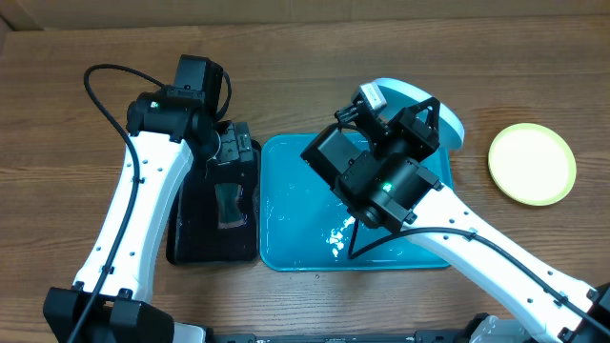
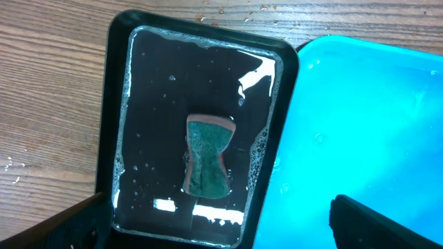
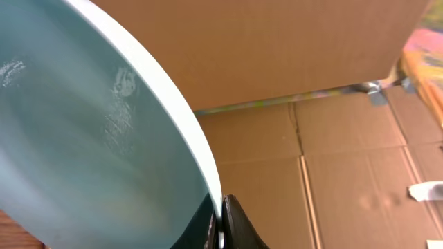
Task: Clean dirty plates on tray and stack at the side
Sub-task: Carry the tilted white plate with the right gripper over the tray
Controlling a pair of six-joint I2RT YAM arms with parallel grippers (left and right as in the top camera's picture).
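The round light cyan plastic plate [image 3: 83,138] hung tilted over the glossy cyan-blue rectangular tray [image 1: 295,229], near its 1 o'clock corner, probably to drain. The right gripper [image 3: 220,223] pinched its rim tightly. The left gripper [image 2: 221,232] gaped empty above the green sponge [image 2: 208,158].

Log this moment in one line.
left gripper: open, over sponge in black tray | right gripper: shut on cyan plate, at tray far edge | yellow plate: on table
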